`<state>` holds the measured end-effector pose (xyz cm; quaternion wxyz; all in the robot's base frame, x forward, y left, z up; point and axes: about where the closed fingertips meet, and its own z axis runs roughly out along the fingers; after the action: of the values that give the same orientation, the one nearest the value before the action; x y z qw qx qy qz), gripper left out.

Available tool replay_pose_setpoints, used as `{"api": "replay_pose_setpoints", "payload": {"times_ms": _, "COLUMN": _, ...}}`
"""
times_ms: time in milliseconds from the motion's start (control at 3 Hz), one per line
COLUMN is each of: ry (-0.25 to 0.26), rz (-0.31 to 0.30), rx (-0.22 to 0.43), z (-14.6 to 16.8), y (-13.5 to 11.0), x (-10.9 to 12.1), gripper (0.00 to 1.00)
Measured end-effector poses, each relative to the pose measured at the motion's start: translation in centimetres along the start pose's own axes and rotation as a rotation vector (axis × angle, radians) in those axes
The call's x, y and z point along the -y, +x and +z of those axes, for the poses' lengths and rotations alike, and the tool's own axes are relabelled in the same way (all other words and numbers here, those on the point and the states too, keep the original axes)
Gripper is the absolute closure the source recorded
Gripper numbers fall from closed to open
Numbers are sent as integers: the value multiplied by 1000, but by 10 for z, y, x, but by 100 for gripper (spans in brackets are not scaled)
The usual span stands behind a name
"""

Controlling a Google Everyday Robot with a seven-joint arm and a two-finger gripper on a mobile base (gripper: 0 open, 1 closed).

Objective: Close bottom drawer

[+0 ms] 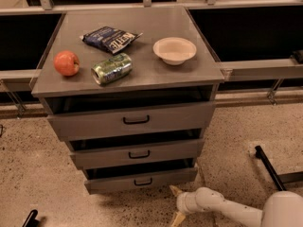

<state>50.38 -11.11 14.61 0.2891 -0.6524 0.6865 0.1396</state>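
The bottom drawer (142,179) is the lowest grey drawer of the cabinet, with a small black loop handle (143,181). Its front stands only a little out from the cabinet, with a thin dark gap above it. My gripper (176,204) is at the bottom of the view, just in front of and below the drawer's right corner, apart from the front. One pale fingertip (175,191) points up toward the drawer and the other points down. The white arm (222,208) reaches in from the lower right.
The top drawer (135,120) and middle drawer (138,153) also stand slightly out. On the cabinet top (208,67) lie an apple (66,63), a green can (111,68), a chip bag (110,39) and a bowl (174,50). A black leg (269,167) lies on the floor at right.
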Motion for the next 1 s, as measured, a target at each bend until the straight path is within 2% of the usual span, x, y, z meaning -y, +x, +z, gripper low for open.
{"api": "replay_pose_setpoints", "payload": {"times_ms": 333, "ry": 0, "rz": 0, "rx": 0, "z": 0, "y": 0, "x": 0, "gripper": 0}}
{"api": "replay_pose_setpoints", "payload": {"times_ms": 667, "ry": -29, "rz": 4, "rx": 13, "z": 6, "y": -1, "x": 2, "gripper": 0}}
{"api": "replay_pose_setpoints", "payload": {"times_ms": 1000, "ry": -54, "rz": -1, "rx": 42, "z": 16, "y": -3, "x": 14, "gripper": 16}}
